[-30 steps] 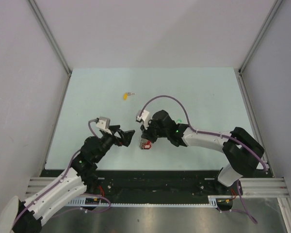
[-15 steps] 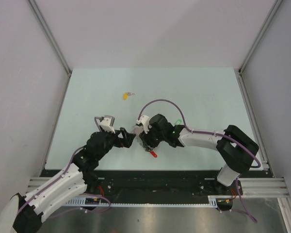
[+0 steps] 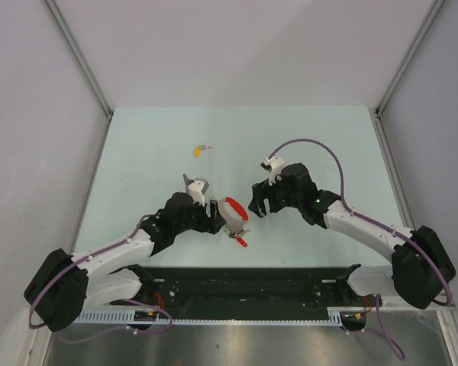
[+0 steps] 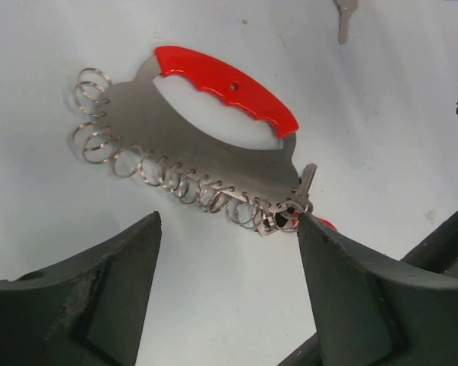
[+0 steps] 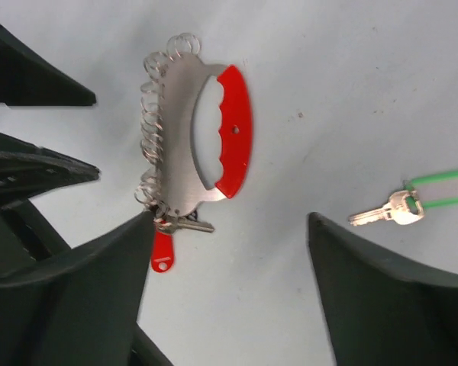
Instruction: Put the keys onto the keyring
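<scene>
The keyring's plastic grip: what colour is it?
Bright red. The keyring grip shows best in the left wrist view.

The keyring (image 3: 235,207) lies on the worktop (image 3: 137,152) towards the near edge, just beside the left gripper (image 3: 216,220) and near the right gripper (image 3: 258,207). A yellow key (image 3: 198,150) lies well apart, closer to the far edge.

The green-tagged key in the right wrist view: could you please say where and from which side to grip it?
I would take the green-tagged key by its silver head, beside the green tag, coming straight down from above. It lies flat on the table, so only its thin edges can be pinched, and the head is its widest metal part.
</scene>
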Robot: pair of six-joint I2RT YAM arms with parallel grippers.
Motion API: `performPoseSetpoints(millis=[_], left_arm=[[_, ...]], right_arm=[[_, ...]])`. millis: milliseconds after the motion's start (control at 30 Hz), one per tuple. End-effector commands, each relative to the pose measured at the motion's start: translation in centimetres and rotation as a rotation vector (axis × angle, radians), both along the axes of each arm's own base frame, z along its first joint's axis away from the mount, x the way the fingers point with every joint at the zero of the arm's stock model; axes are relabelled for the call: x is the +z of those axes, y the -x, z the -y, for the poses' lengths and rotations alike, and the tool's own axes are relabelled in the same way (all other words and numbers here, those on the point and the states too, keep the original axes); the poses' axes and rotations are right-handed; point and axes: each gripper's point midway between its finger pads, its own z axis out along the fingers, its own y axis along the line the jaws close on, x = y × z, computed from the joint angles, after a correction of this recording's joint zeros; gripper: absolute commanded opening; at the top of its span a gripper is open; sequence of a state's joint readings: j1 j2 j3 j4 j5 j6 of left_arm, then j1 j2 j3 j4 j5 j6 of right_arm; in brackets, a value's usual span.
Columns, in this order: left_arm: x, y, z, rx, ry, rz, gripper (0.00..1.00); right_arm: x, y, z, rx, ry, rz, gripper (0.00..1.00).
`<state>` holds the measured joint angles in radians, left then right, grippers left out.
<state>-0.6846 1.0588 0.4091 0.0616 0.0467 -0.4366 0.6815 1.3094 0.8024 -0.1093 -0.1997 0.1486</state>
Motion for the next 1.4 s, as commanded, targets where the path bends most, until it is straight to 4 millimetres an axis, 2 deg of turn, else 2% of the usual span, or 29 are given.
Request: performPoseSetpoints(millis=[0,67,233,367,600,867,1100,1300,1367], left_arm=[[1.5,-0.3,2.5,-0.086,0.04,0.008,0.72],[1.0,-0.1,3.0,-0.095,0.046,-0.018,0.7],[-0.7,0.3,4.0,-0.113,0.011,-0.087,0.59],[-1.2,0.2,4.2,-0.101,0.006,-0.109,0.49],[-2.0,-1.2,2.7,-0.013,-0.066,-0.079,0.42],[-3.0,-1.1,3.4,-0.057,-0.089,-0.117,0.32],[-4.2,-1.5,3.1,-0.04,-0.135,-0.152,0.32],[-3.8,-1.7,2.4,-0.008,-0.153,-0.139,0.45],[-3.5,-1.8,2.4,-0.011,-0.148,-0.127,0.46]], right_arm=[[2.5,0.1,-0.1,-0.038,-0.175,0.07,0.93],[2.9,0.0,0.1,-0.044,-0.198,0.097,1.0],[2.3,-0.5,0.6,-0.075,-0.215,0.097,1.0],[1.6,-1.0,0.9,-0.1,-0.215,0.09,1.0],[1.0,-1.5,1.3,-0.104,-0.203,0.126,1.0],[0.4,-1.4,1.5,-0.086,-0.18,0.129,1.0],[0.2,-1.2,1.6,-0.068,-0.18,0.121,0.99],[0.1,-1.1,1.6,-0.055,-0.177,0.122,0.99],[0.1,-1.0,1.5,-0.046,-0.18,0.12,0.99]])
